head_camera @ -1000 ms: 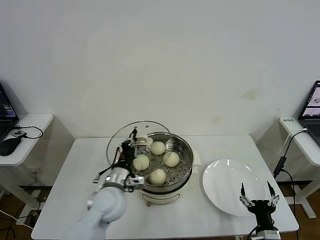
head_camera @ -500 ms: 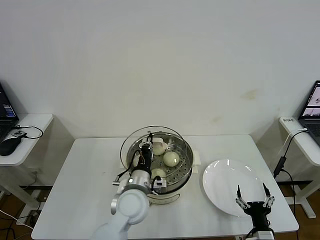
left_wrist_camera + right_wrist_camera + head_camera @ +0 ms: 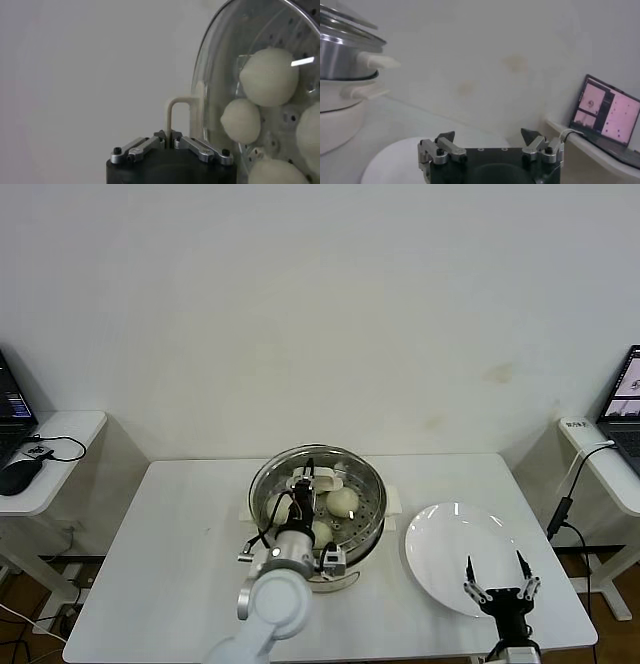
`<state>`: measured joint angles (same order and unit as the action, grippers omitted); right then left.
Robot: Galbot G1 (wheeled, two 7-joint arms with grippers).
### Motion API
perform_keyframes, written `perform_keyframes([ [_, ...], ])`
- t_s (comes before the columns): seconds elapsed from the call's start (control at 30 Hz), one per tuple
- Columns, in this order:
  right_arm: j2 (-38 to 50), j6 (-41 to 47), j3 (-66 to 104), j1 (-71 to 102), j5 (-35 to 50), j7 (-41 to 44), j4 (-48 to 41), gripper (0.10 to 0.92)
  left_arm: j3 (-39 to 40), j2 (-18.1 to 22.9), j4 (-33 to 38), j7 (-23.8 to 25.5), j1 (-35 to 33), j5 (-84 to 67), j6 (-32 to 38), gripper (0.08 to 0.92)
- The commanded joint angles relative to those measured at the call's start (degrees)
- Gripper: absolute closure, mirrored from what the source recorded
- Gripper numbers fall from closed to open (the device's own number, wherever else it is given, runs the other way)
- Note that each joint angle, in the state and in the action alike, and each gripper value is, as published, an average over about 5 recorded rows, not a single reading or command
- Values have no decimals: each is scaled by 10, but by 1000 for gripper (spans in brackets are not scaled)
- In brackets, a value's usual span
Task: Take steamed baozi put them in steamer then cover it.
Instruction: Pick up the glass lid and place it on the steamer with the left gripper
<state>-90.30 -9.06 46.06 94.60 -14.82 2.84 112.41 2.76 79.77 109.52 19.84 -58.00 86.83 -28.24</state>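
The steamer (image 3: 372, 529), a shiny steel pot on a cream-white base, stands at the middle of the white table. Several cream-white baozi (image 3: 343, 501) lie on its perforated tray and show through the glass. My left gripper (image 3: 306, 477) is shut on the cream-white bar handle (image 3: 177, 106) of the glass cover (image 3: 362, 480) and holds the cover over the pot, nearly in line with its rim. In the left wrist view the baozi (image 3: 268, 75) show behind the cover (image 3: 220, 70). My right gripper (image 3: 497, 589) is open and empty above the plate's front edge.
An empty flat white plate (image 3: 455, 549) lies to the right of the steamer. Side tables stand at both sides, with a mouse (image 3: 18, 474) on the left and a laptop (image 3: 607, 112) on the right. The steamer's side handle (image 3: 377, 61) points towards the plate.
My left gripper has carried the cover to the right, from beside the steamer's left rim to over the pot. The right gripper has sunk slightly and moved a little to the left.
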Motion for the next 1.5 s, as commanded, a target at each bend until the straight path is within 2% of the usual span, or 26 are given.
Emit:
perform_keyframes([
  [0.03, -1, -1, -2, -1, -4, 0, -2, 203, 4, 11, -8, 5, -4, 18, 1, 867],
  [0.53, -1, -3, -5, -3, -5, -1, -9, 203, 7, 25, -33, -1, 7, 19, 5, 867],
  [1.07, -1, -3, -13, 0, -11, 0, -6, 203, 0, 27, -29, -18, -5, -2, 7, 858],
  [1.17, -1, -3, -14, 0, -12, 1, -5, 203, -3, 27, -26, -25, -7, -6, 6, 802],
  [1.33, -1, -4, -15, 2, -13, 1, -4, 203, -8, 26, -12, -32, -17, -10, 7, 655],
  [1.5, -1, -4, -17, 3, -15, 1, -2, 203, -10, 14, 31, -38, -47, -20, 7, 516],
])
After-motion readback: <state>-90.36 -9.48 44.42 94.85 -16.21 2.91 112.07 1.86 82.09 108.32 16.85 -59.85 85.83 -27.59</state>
